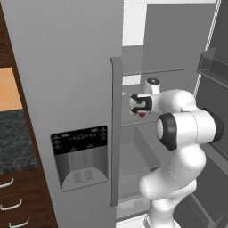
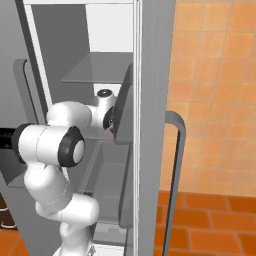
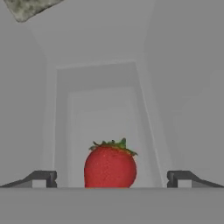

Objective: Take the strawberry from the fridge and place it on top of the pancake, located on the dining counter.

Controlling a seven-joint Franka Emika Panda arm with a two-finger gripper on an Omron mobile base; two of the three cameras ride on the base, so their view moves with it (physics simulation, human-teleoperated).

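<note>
The strawberry (image 3: 109,164), red with a green leafy cap, stands on a glass shelf inside the fridge (image 1: 67,67), whose right door is swung open. My gripper (image 3: 112,178) is open, with one dark fingertip (image 3: 41,178) on each side of the fruit and a clear gap between each tip and it. In the left base view the hand (image 1: 142,103) reaches past the closed left door's handle (image 1: 116,133) into the fridge, with a bit of the strawberry (image 1: 141,114) showing just below it. The pancake and the dining counter are out of view.
The open right door with its bins (image 1: 213,67) stands close beside my arm. Glass shelves (image 1: 153,71) lie above and below the hand. Dark wooden drawers (image 1: 13,200) sit left of the fridge. A mottled greenish thing (image 3: 26,8) shows at the hand view's top left.
</note>
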